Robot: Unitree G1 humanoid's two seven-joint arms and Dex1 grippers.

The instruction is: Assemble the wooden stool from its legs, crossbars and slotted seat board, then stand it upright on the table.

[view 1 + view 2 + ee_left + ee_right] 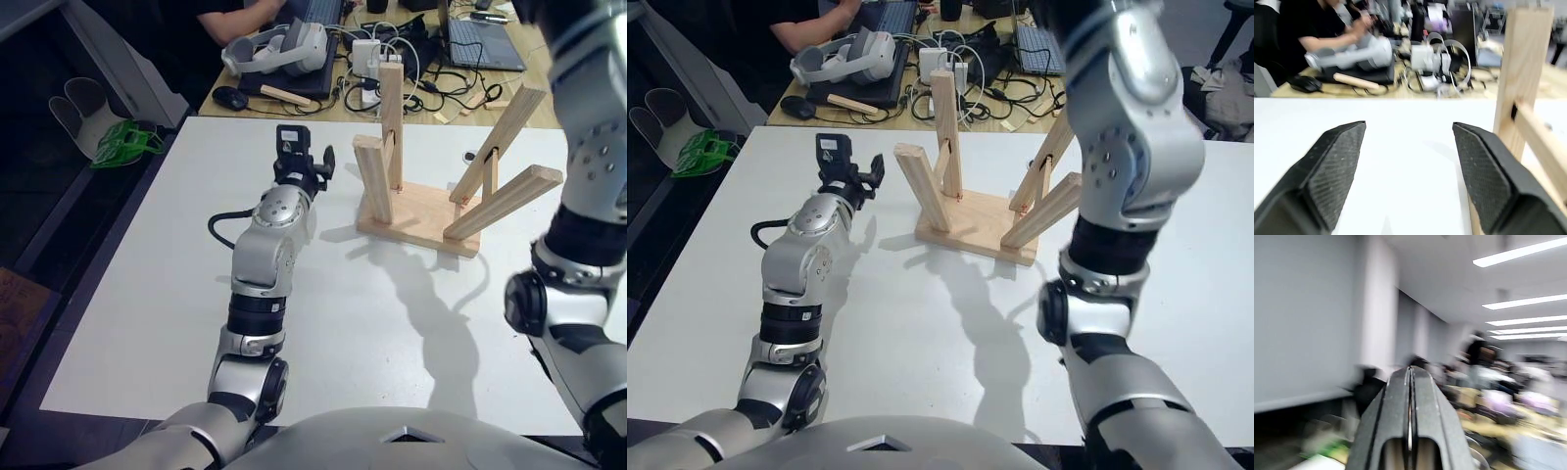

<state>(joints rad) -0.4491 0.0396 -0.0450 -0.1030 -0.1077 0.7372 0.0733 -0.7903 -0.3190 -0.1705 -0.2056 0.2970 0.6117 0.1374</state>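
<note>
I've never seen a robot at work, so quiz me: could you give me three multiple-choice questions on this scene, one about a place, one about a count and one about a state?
1. Where does the stool sit?
A) on the white table
B) on the floor
C) on a shelf

2. How many legs stick up from the seat board?
A) two
B) four
C) six

3. How is the left tool?
A) open and empty
B) shut on a leg
C) shut on a crossbar

Answers:
1 A, the seat board lies flat on the table.
2 B, four legs rise from it.
3 A, its fingers stand apart with nothing between them.
</note>
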